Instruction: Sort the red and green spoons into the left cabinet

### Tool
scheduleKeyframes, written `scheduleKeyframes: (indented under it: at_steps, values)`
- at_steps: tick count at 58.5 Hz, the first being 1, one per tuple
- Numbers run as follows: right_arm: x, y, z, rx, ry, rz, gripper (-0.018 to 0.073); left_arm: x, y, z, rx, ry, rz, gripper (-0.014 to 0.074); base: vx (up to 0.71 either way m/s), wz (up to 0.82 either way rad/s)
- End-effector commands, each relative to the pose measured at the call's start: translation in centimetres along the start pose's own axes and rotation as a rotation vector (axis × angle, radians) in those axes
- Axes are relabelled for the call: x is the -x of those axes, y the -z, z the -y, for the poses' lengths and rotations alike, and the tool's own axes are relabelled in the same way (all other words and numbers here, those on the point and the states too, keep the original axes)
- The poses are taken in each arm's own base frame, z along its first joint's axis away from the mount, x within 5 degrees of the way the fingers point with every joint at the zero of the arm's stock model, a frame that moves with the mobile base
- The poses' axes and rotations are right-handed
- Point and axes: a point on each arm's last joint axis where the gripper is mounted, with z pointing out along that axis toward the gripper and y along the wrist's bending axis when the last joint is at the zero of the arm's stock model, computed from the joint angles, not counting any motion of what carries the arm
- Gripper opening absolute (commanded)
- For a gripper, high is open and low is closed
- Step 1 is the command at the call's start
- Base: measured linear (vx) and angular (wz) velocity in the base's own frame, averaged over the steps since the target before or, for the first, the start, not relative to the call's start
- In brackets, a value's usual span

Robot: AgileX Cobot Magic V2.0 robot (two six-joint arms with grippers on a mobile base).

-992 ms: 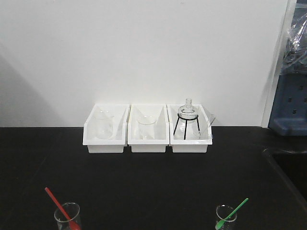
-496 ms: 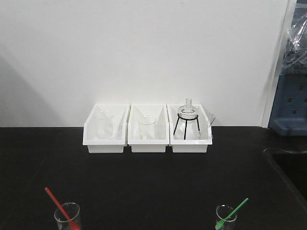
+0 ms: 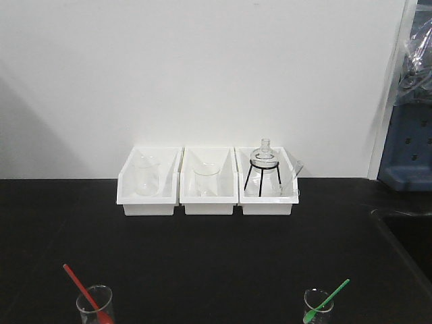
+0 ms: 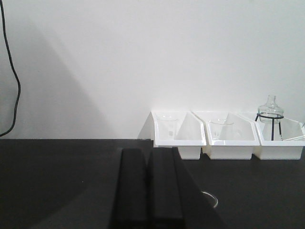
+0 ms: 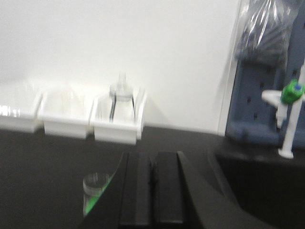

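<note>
The red spoon [image 3: 82,290] leans in a clear glass beaker [image 3: 94,307] at the front left of the black bench. On the front right, the green spoon [image 3: 329,298] leans in a smaller beaker [image 3: 317,305]. The right wrist view shows that beaker [image 5: 96,185] with a green streak of the spoon [image 5: 95,202], just left of my right gripper [image 5: 152,156], which is shut and empty. My left gripper [image 4: 148,152] is shut with nothing in it; a glass rim [image 4: 210,198] shows to its right. The left cabinet is out of view. Neither gripper appears in the front view.
Three white bins [image 3: 209,199] stand against the back wall, holding beakers and a flask on a black tripod [image 3: 263,165]. A blue pegboard rack [image 3: 408,155] and a dark sink recess [image 3: 405,236] are at the right. A black cable [image 4: 14,86] hangs at far left.
</note>
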Motion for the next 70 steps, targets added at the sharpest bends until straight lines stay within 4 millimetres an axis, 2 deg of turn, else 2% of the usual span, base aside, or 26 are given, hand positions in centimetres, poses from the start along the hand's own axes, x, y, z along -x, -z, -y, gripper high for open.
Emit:
scheduleKeyframes:
  at_steps: [1, 12, 20, 28, 33, 43, 53, 70]
  values:
    - [1.9, 0.3, 0.2, -0.020, -0.085, 0.233, -0.0006, 2.9, 0.2, 0.2, -0.007, 0.017, 0.156, -0.0006, 0.00, 0.00]
    - [3.5, 0.9, 1.0, -0.069, -0.223, 0.431, -0.0006, 5.6, 0.5, 0.3, -0.012, 0.014, 0.209, -0.0006, 0.00, 0.00]
    - [3.8, 1.1, 1.4, -0.097, -0.303, 0.465, -0.0006, 7.2, 0.8, 0.5, -0.014, 0.004, 0.255, -0.0006, 0.00, 0.00]
    - [4.9, 0.9, 1.2, -0.068, -0.291, 0.405, -0.0006, 8.7, 0.8, 0.6, -0.015, -0.011, 0.256, -0.0006, 0.00, 0.00]
    - [6.5, 1.0, 0.9, -0.034, -0.240, 0.335, -0.0006, 9.8, 0.5, 0.7, -0.013, -0.035, 0.244, -0.0006, 0.00, 0.00]
    - [9.2, 0.7, 0.7, -0.012, -0.084, 0.178, -0.0004, 11.7, -1.3, 0.9, -0.015, -0.076, 0.201, -0.0006, 0.00, 0.00]
    - [9.4, -0.7, 0.9, -0.019, 0.032, 0.040, 0.0001, 11.3, -3.6, 0.9, -0.016, -0.074, 0.130, -0.0006, 0.00, 0.00]
    - [8.3, -2.7, 0.8, -0.009, -0.005, -0.082, 0.0054, 9.6, -5.6, 0.7, -0.008, -0.074, -0.031, 0.0011, 0.00, 0.00]
